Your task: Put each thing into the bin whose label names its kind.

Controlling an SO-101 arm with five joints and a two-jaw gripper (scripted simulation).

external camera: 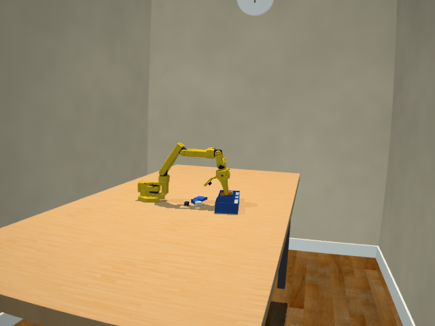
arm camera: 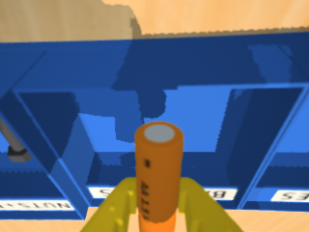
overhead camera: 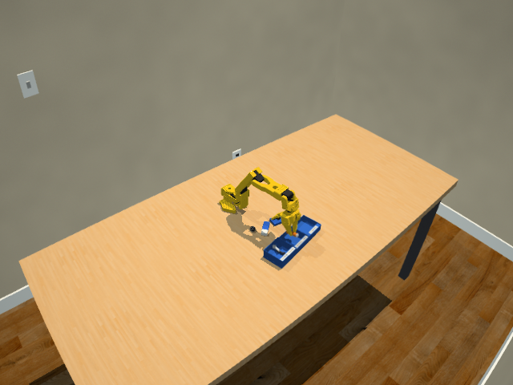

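My gripper (arm camera: 156,213) is shut on an orange AA battery (arm camera: 157,171) and holds it upright just above the middle bin (arm camera: 179,130) of a row of three blue bins (overhead camera: 292,240). The middle bin's label (arm camera: 164,193) is partly hidden by the battery. The left bin, labelled nuts and bolts (arm camera: 34,205), holds a grey bolt (arm camera: 14,145). In the top view the gripper (overhead camera: 291,229) hangs over the bin row, and the battery tip (overhead camera: 295,234) shows orange. The same shows in the exterior view, with the gripper (external camera: 225,191) over the bins (external camera: 227,202).
A small black thing (overhead camera: 252,228) and a blue and white block (overhead camera: 264,227) lie on the table between the arm's base (overhead camera: 233,199) and the bins. A flat blue thing (overhead camera: 275,221) lies beside the bins. The table's right edge is beyond the bins.
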